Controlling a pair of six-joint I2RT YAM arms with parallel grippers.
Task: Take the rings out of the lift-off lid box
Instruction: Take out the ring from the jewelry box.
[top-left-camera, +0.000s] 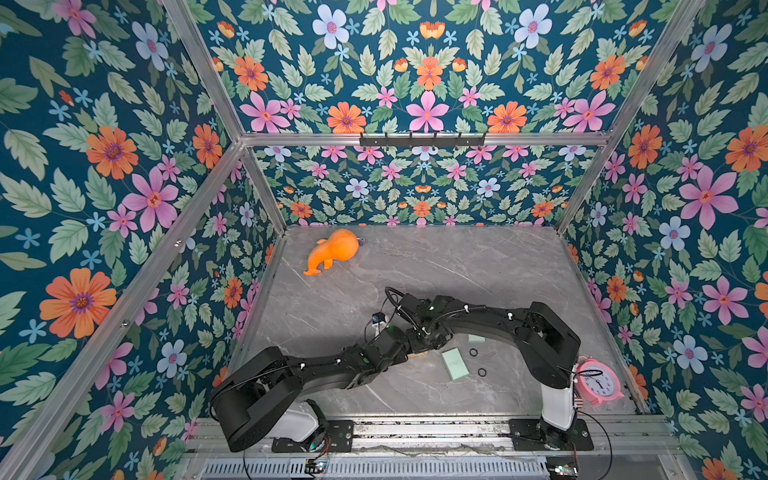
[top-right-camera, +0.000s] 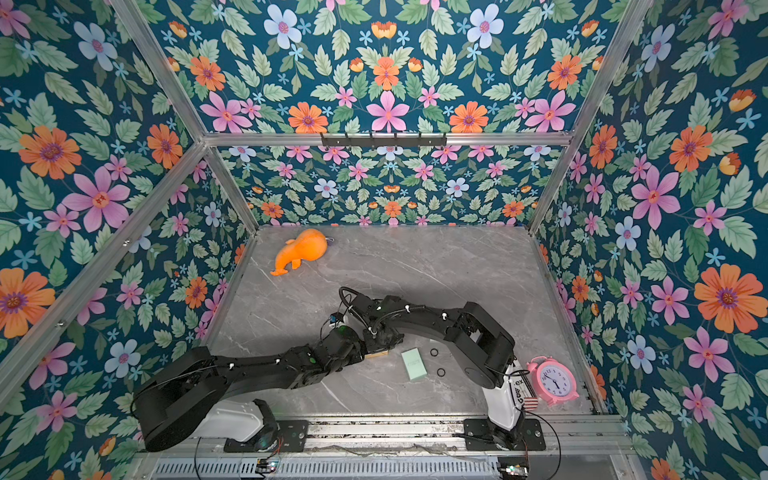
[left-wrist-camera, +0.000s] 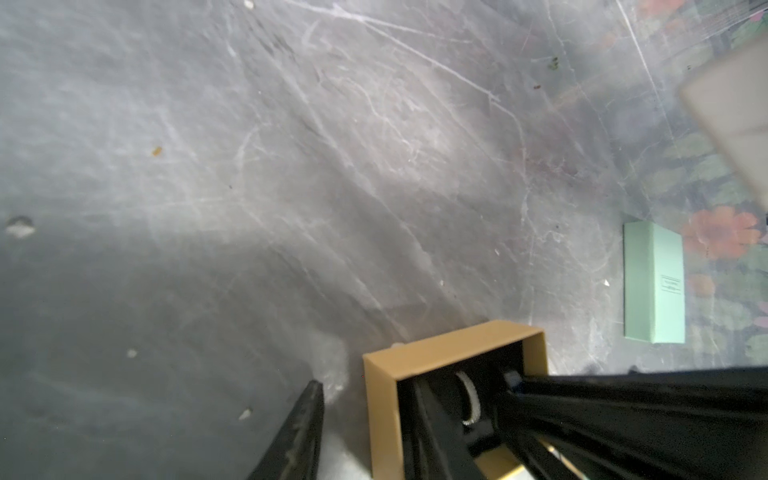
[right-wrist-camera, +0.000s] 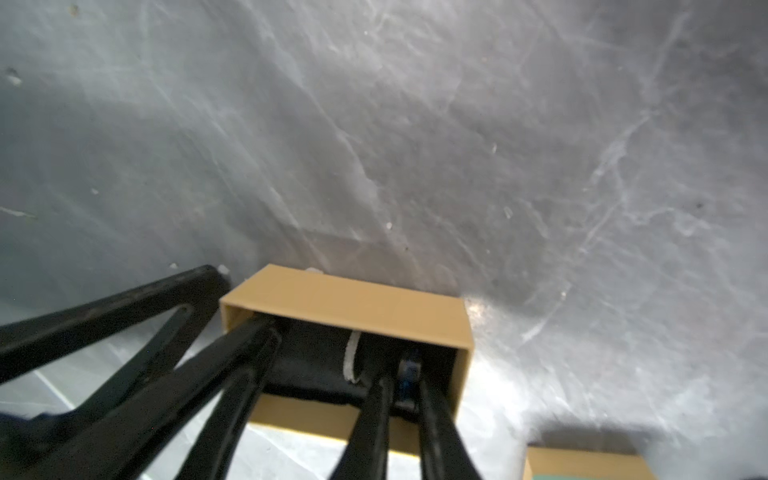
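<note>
Because the rings (top-left-camera: 482, 372) are looking thin, light and slippery, a pinch across one hoop is seeming safest; two are lying on the table (top-left-camera: 415, 270) near the tan box (right-wrist-camera: 345, 299), beside which the mint-green lid (left-wrist-camera: 654, 286) is showing a printed label too blurred for reading. Inside the box, the right gripper (right-wrist-camera: 404, 384) is closing around a small blue piece (right-wrist-camera: 409, 370); the left gripper (right-wrist-camera: 243, 301) is straddling one wall, unclamped.
</note>
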